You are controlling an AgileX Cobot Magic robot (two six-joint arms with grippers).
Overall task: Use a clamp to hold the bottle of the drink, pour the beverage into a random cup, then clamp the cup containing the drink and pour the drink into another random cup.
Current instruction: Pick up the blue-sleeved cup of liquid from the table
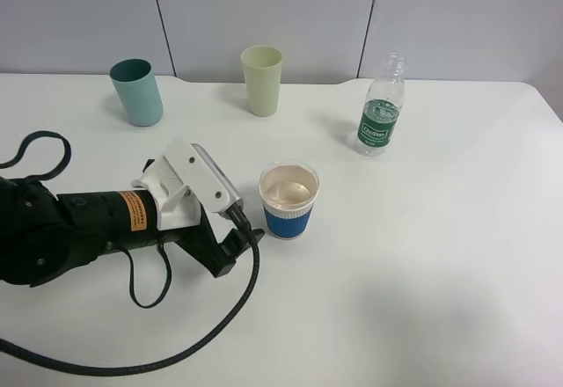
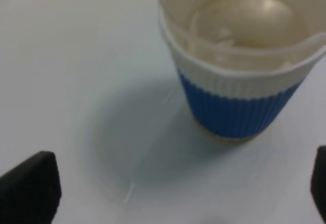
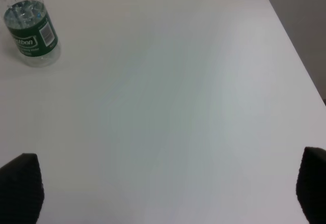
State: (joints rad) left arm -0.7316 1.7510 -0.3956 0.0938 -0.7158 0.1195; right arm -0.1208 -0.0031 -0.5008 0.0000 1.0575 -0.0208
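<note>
**Blue-sleeved cup ahead of the open left fingers, not yet between them**

1. Left gripper [image 1: 236,244]. Set at the near left of the table [image 1: 440,299]. Its jaws are spread wide and nothing is held. In its wrist view the two dark fingertips [image 2: 28,188] are seen, with bare table between them and the blue-sleeved cup just ahead.

2. Right gripper [image 3: 165,193]. Not seen from the high camera. In its own wrist view the jaws are wide apart and empty, over bare table and well apart from every cup.

3. Blue-sleeved paper cup [image 1: 288,202]. Found near mid-table, at about 2 o'clock from the left fingers and just beside them. It stands upright, with its long axis vertical. A clear beverage [image 1: 288,189] appears to lie in it, though the level cannot be read from the blurred wrist view. The left arm is judged much the nearer. A short advance toward 2 o'clock would be needed to bring the sleeve between the jaws.

4. Bottle [image 1: 380,110]. Stood upright and uncapped at 1 o'clock from the cup, untouched.

5. Pale yellow-green tumbler [image 1: 262,79]. Placed upright at 12 o'clock from the cup, on the far side, and judged to be the pouring target.

6. Teal tumbler [image 1: 136,92]. Placed at 10 o'clock, on the far left.
</note>
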